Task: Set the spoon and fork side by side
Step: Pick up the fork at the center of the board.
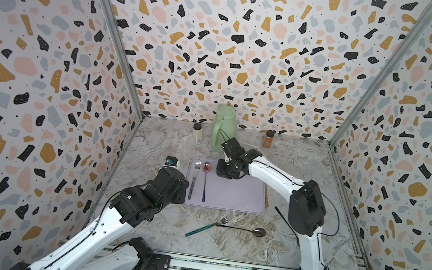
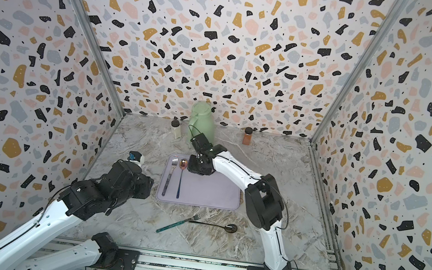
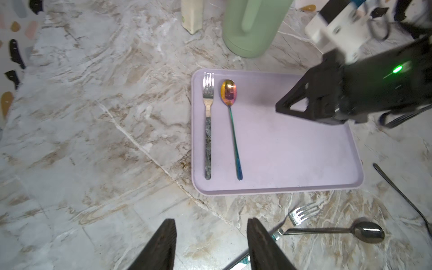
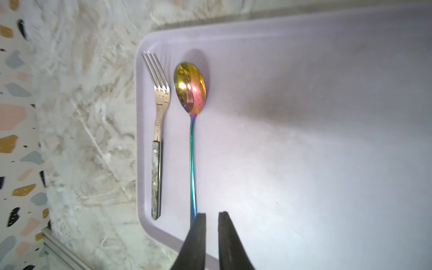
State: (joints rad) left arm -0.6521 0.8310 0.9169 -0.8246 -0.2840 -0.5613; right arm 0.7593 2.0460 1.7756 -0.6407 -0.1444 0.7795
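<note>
The fork (image 1: pixel 194 178), bright steel with a mottled grey handle, and the spoon (image 1: pixel 205 179), thin-stemmed with an iridescent gold-pink bowl, lie flat and parallel on the lavender tray (image 1: pixel 238 193). They sit close to its left rim with heads toward its far edge and a narrow strip of tray between them. The tray is matte and rectangular, round-cornered, with a low raised lip. Right of the spoon its surface is bare.

My right gripper (image 4: pixel 212 213) hangs over the tray's far part just beside the spoon bowl, jaws at a thin slit, gripping nothing. My left gripper (image 3: pixel 211 221) is off the tray's left side, jaws parted and empty.

In front of the tray, on the veined marble-look tabletop (image 1: pixel 156 144), a teal-handled fork (image 1: pixel 206 227) and a black spoon (image 1: pixel 246 229) lie with stems meeting.
</note>
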